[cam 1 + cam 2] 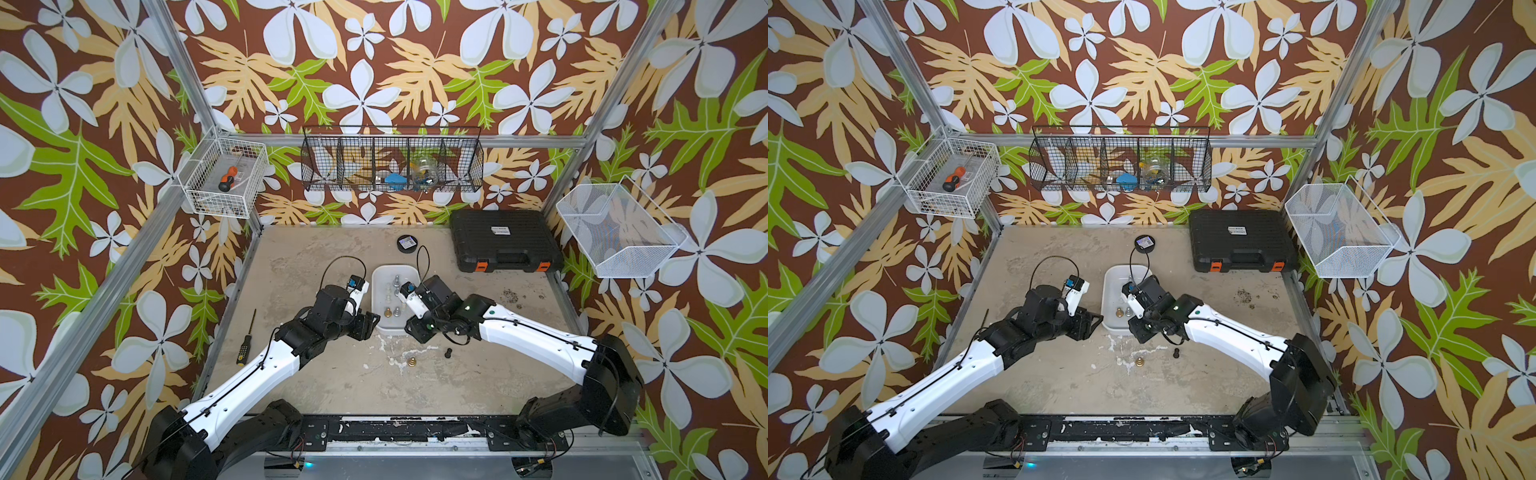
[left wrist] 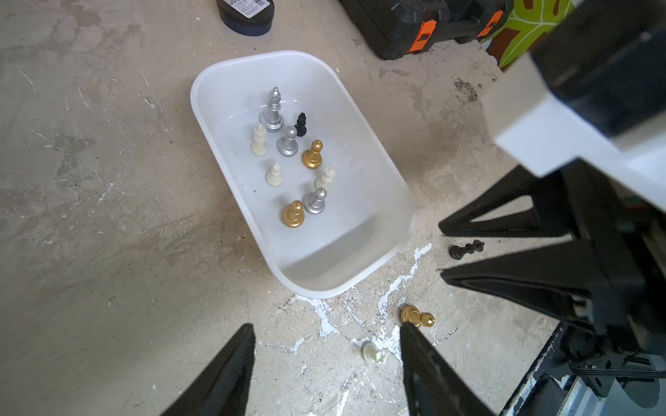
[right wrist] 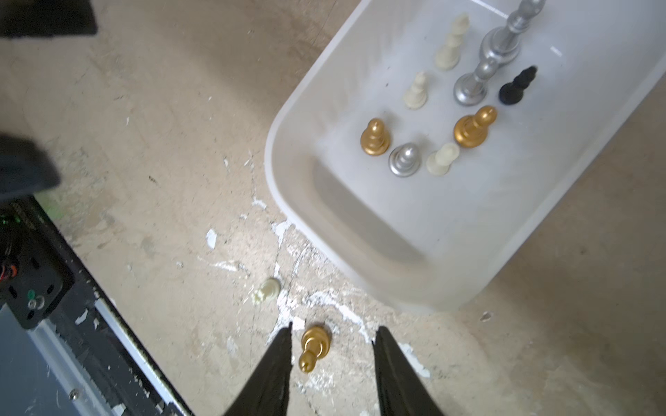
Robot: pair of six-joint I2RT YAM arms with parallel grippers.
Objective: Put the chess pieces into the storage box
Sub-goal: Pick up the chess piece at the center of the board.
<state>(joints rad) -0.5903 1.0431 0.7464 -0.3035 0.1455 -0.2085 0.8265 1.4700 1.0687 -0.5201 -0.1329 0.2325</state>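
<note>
The white storage box (image 1: 380,322) (image 1: 1106,299) sits mid-table and holds several upright chess pieces (image 2: 292,214) (image 3: 374,137) in gold, silver, cream and black. Three more pieces lie on their sides in front of it: a gold one (image 1: 412,362) (image 3: 313,345), a cream one (image 1: 392,361) (image 2: 373,353) and a black one (image 1: 448,353) (image 2: 465,249). My left gripper (image 1: 372,328) (image 2: 327,326) hovers open and empty at the box's front left corner. My right gripper (image 1: 411,332) (image 3: 334,327) hovers open and empty at the front right corner, above the gold piece.
A black labelled puck (image 1: 406,243) lies behind the box. A black case with orange latches (image 1: 505,241) stands at the back right. A screwdriver (image 1: 247,338) lies along the left edge. Wire baskets (image 1: 224,180) (image 1: 619,232) hang on the walls.
</note>
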